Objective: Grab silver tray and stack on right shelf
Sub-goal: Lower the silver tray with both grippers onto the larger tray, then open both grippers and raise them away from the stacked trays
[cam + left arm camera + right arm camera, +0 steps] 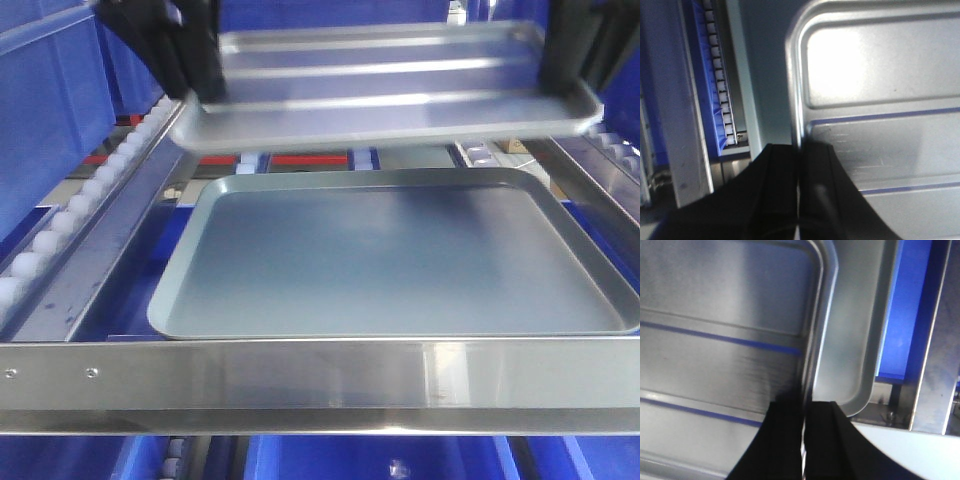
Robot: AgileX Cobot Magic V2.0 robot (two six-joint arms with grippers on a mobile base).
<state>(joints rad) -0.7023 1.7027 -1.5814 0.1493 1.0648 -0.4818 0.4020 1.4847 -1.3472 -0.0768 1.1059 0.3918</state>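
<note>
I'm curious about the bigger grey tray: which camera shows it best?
The front-facing view: the grey tray shows nearly whole. The right wrist view catches one corner beside the silver tray; the left wrist, nothing certain.

Blue crate (45,110) far left. Blue bins (330,458) below, near. Red strips (300,160) far, centre. Light bright, bluish.

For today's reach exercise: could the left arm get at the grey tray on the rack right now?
Probably not: the left gripper is shut on the rim of the silver tray, held above the grey tray. The grey tray itself lies bare, so only that load seems in the way.
</note>
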